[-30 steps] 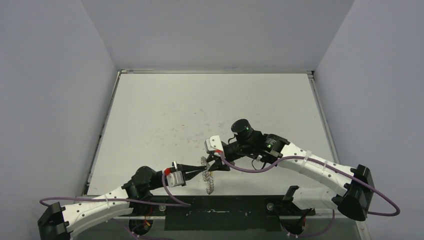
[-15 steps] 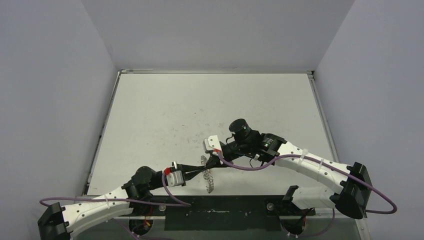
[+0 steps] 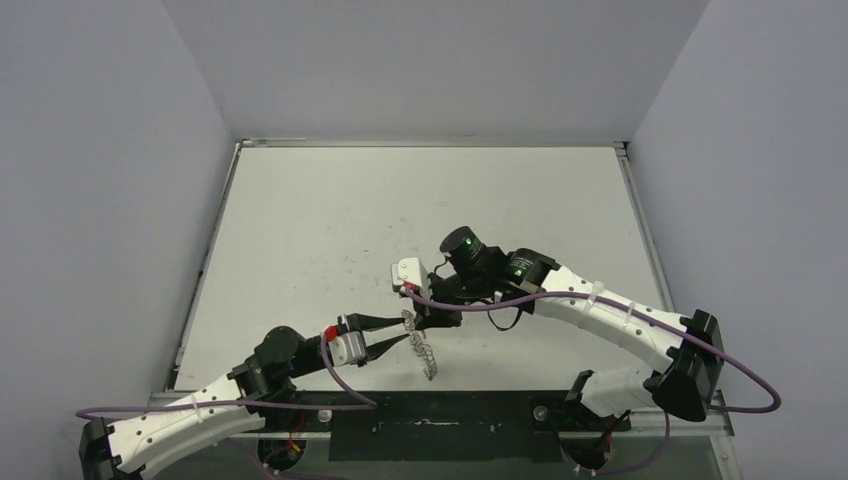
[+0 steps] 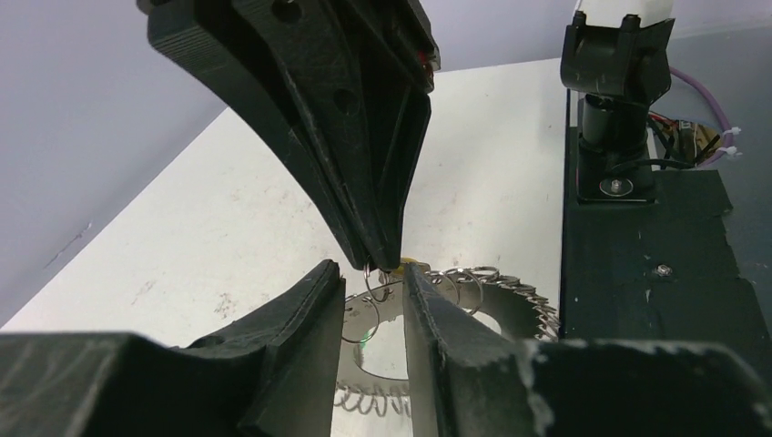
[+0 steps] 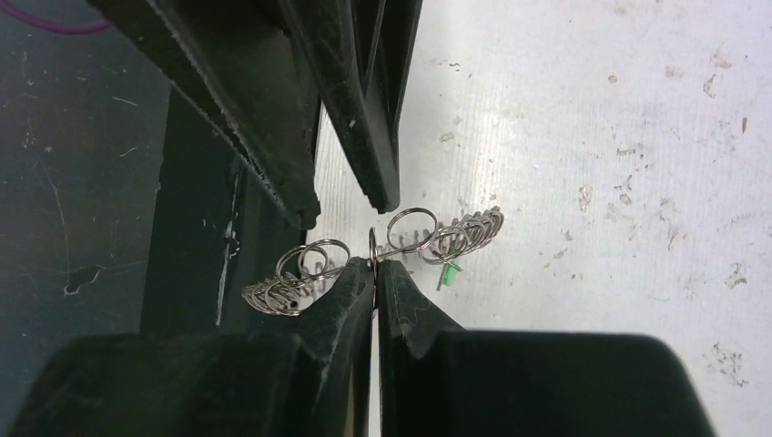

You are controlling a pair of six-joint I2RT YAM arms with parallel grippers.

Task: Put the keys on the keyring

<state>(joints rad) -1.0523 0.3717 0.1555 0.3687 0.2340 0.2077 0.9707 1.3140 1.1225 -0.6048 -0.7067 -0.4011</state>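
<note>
The keyring (image 3: pixel 423 352), a silver disc rimmed with wire loops, hangs tilted in the air near the table's front edge. My right gripper (image 3: pixel 424 318) is shut on one of its wire loops (image 5: pixel 373 242). In the right wrist view my right gripper (image 5: pixel 374 262) pinches that loop edge-on. My left gripper (image 4: pixel 371 273) is open, its fingers either side of the disc's (image 4: pixel 496 305) rim and the pinched loop. A bit of the yellow key head (image 4: pixel 411 264) shows behind the right-hand finger. The green key (image 5: pixel 449 272) hangs among the loops.
The black mounting strip (image 3: pixel 430 420) runs along the table's front edge, below the keyring; it also shows in the left wrist view (image 4: pixel 637 264). The white table (image 3: pixel 400 210) stretches away behind, enclosed by grey walls on three sides.
My left gripper has opened, its fingers now spread. My right arm has shifted left and a little farther from the front edge, and its gripper has closed on the loop. The keyring has moved slightly.
</note>
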